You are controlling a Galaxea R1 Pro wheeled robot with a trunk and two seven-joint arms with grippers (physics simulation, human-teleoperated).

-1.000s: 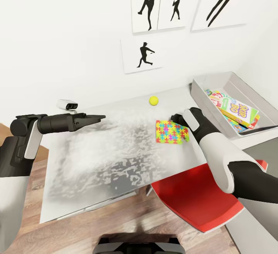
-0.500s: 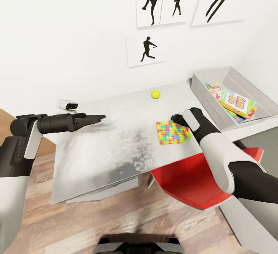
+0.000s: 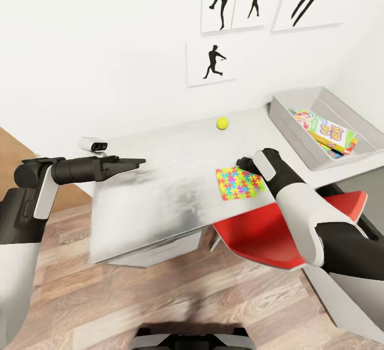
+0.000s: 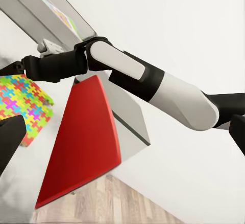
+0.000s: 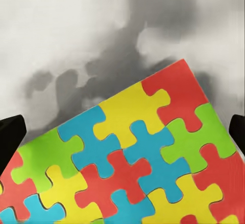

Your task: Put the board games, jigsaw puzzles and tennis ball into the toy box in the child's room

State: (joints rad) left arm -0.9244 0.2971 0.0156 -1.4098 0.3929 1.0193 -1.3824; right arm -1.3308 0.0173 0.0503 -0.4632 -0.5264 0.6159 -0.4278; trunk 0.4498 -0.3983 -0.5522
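Observation:
A bright jigsaw puzzle [image 3: 239, 182] is held above the white table [image 3: 160, 190], close to its front edge. My right gripper [image 3: 241, 163] holds the puzzle between its fingers. Its fingertips [image 5: 10, 137] straddle the puzzle [image 5: 132, 157] at both sides of the right wrist view. The tennis ball [image 3: 222, 123] rests near the wall. At the right end stands the grey toy box [image 3: 288, 121], with board games [image 3: 326, 132] inside it. My left gripper [image 3: 136, 162] hangs open and empty over the table's left part.
A red chair [image 3: 288, 233] is tucked under the table beneath my right arm. A small white camera [image 3: 93, 144] sits on my left wrist. White drawers [image 3: 160, 249] hang under the top. Wood floor lies in front.
The whole picture has shifted, so the camera has moved. The puzzle has stayed in my right gripper and now is farther from the ball and nearer the front edge.

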